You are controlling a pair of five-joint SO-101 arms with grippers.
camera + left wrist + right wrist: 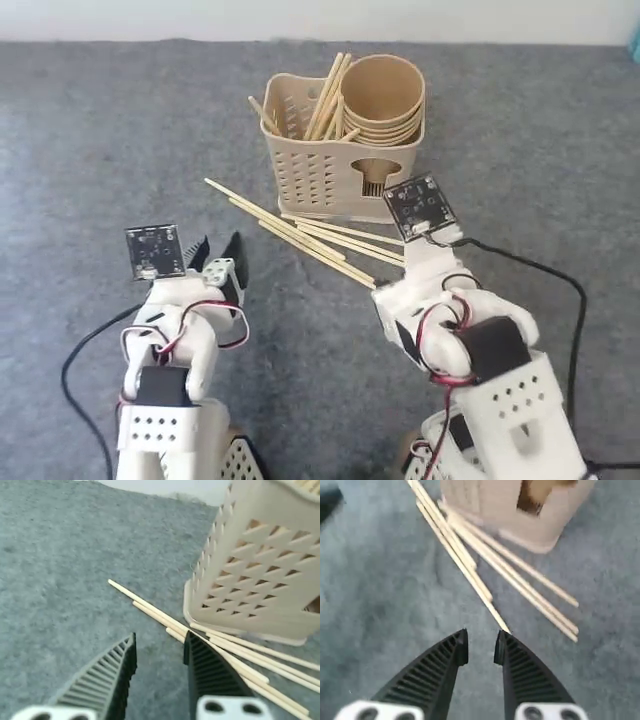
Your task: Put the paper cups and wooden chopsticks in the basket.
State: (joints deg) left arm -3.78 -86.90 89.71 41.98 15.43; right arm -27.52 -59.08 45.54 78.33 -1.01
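A beige slotted basket (320, 170) stands at the back middle, holding stacked paper cups (383, 95) and several wooden chopsticks (325, 95). More loose chopsticks (300, 235) lie fanned on the grey mat in front of it. My left gripper (217, 248) hovers open just in front of their far left ends; in the left wrist view its gripper (159, 647) has one finger (200, 665) over a chopstick (150, 611) beside the basket (255, 580). My right gripper (481, 641) is narrowly open, its tips at the near end of the chopsticks (470, 575), with nothing between them.
The grey felt mat (100, 150) covers the whole table. The basket (520, 510) sits just beyond the loose sticks in the right wrist view. Both arms' bases and cables take up the front edge.
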